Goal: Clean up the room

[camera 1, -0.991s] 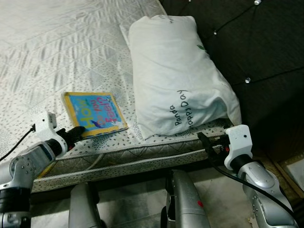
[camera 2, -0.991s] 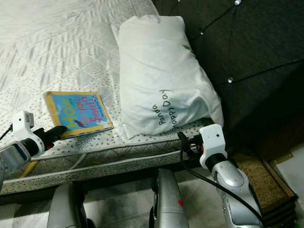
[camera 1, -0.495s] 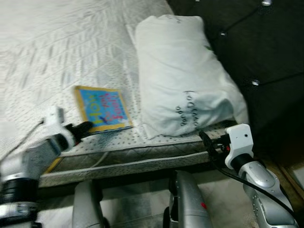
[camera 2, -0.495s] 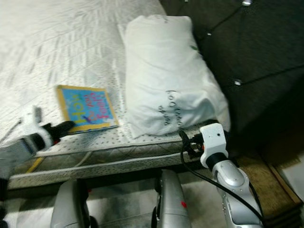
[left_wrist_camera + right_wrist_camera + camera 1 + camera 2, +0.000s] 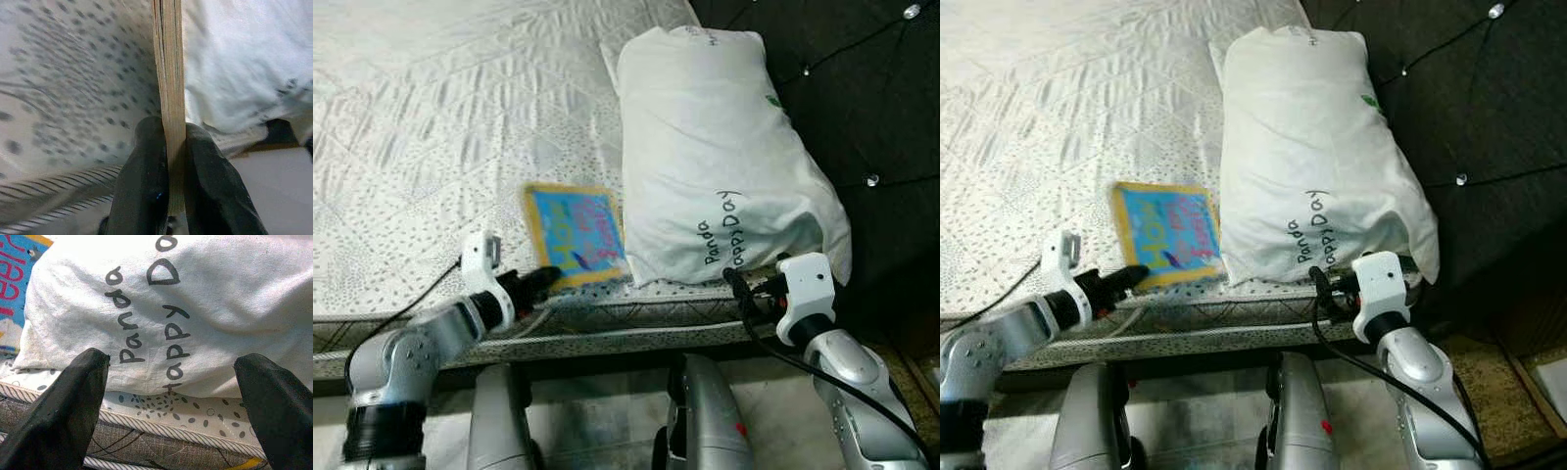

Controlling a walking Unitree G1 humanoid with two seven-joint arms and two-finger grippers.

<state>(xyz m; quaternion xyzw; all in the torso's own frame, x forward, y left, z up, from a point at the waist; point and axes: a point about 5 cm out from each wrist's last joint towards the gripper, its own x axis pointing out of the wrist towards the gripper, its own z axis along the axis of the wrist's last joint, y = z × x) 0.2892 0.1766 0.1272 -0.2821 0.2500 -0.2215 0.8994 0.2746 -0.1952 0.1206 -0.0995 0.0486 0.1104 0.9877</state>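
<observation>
While the left gripper point(image 5: 544, 281) has its fingers clamped on the near edge of the book point(image 5: 576, 236), held up off the bed point(image 5: 431, 127) beside the pillow point(image 5: 720, 166), so thin a hold may slip. Right gripper point(image 5: 171, 396) hovers, fingers apart.

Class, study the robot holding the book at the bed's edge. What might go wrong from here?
1. The left pincer grips the book only by its near edge, so it may slip or bend while lifted.
2. The book touches the pillow; moving it might drag the pillow.
3. The right pincer, open near the pillow, might snag it.
</observation>
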